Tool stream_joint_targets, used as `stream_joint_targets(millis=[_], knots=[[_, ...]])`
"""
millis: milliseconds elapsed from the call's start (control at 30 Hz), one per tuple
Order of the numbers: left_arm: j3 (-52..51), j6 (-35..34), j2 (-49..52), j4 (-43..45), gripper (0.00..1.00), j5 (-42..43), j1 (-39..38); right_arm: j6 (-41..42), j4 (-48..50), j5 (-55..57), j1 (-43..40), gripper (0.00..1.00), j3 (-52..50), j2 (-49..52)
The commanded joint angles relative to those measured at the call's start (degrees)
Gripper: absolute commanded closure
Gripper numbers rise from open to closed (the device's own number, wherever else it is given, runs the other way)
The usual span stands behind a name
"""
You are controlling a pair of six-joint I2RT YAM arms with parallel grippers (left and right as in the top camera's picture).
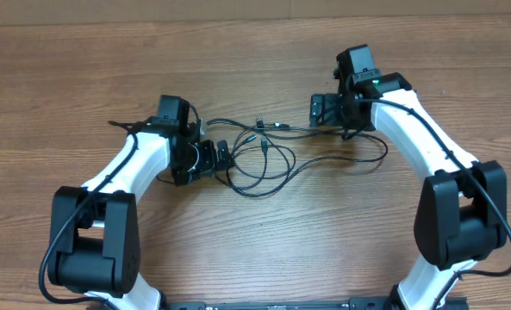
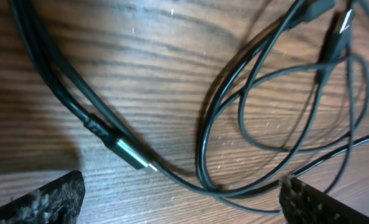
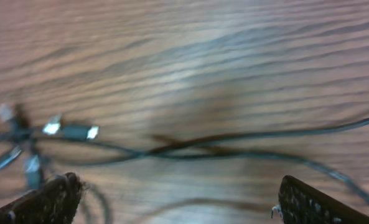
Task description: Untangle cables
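The left gripper [image 1: 214,157] is hanging spread wide over the cables [image 1: 264,153], which are lying in loose loops on the table [image 1: 255,52] between the two, while the right gripper [image 1: 316,110] is gaping empty above their right strands.

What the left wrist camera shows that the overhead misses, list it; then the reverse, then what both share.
Left wrist only: a close look at the silver-tipped plug on one of the cables, plus the rough pads of the left gripper, wide apart.
Overhead only: both arms, the right gripper, and how the cables spread between the two grippers.
Both: thin black cables in overlapping loops on the wooden table.
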Motion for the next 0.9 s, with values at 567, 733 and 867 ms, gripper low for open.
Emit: stream_joint_targets(millis=[567, 733, 867], knots=[[0.5, 1.2, -1.1, -0.1, 0.0, -3.0, -3.5, 3.5, -0.3, -2.7, -1.3, 0.0, -3.2, 11.0], [0.5, 1.3, -1.1, 0.0, 0.0, -3.4, -3.5, 3.1, -2.7, -3.3, -1.3, 0.0, -2.8, 10.9], [0.5, 1.3, -1.1, 0.5, 0.0, -5.1, -3.5, 3.1, -3.0, -3.3, -1.9, 0.0, 0.6, 10.9]])
